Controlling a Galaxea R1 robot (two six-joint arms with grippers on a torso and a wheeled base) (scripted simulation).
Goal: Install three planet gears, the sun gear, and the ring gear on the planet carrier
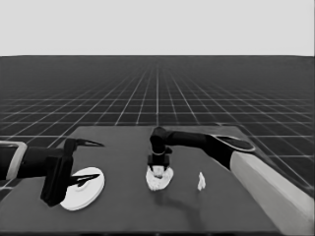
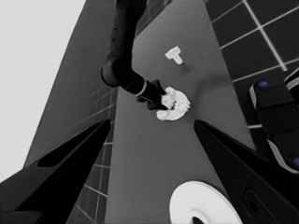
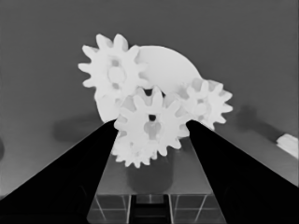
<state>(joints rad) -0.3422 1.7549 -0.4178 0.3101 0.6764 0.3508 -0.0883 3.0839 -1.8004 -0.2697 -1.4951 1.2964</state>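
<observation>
The right gripper (image 1: 158, 169) hangs over the carrier (image 1: 160, 179) at the middle of the surface (image 1: 123, 206), its fingers closed on a gear (image 3: 150, 122) held just above the carrier in the right wrist view. Two gears (image 3: 112, 70) already sit on the carrier, with another partly hidden under the held one. If the held gear's teeth fail to mesh with its neighbours, it may ride up or tilt, or nudge the seated gears askew. The left gripper (image 1: 81, 162) waits open at the surface's left end over the ring gear (image 1: 83, 189), not holding it. A thin white piece (image 1: 201, 182) stands to the carrier's right. The surface is dark and flat; beyond it, a gridded floor runs to a pale band.
</observation>
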